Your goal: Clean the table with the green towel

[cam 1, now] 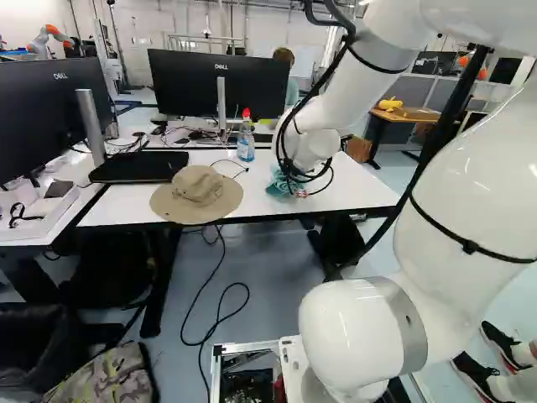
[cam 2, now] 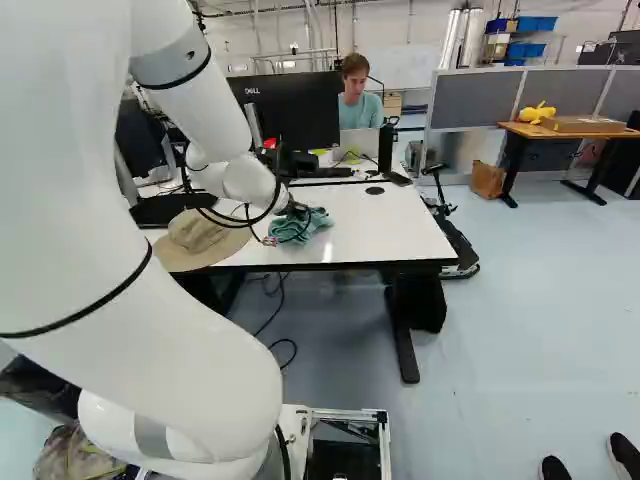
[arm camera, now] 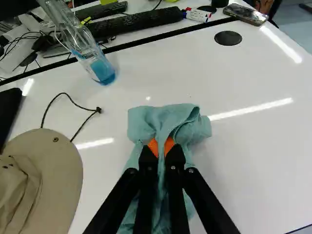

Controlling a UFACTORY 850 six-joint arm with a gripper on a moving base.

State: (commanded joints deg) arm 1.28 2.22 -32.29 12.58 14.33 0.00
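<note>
Currently the hand (cam 2: 298, 211) is down at the white desk (cam 2: 400, 222), its orange pads (arm camera: 152, 146) pinching a fold of the green towel (arm camera: 196, 130) between them. The towel lies bunched on the desktop, spread ahead of the fingers and beneath them. To one side sits the tan hat (cam 1: 199, 186), its cord (arm camera: 99, 110) trailing toward the towel, and the bottle (cam 1: 245, 144) stands upright farther back, with blue at its base.
</note>
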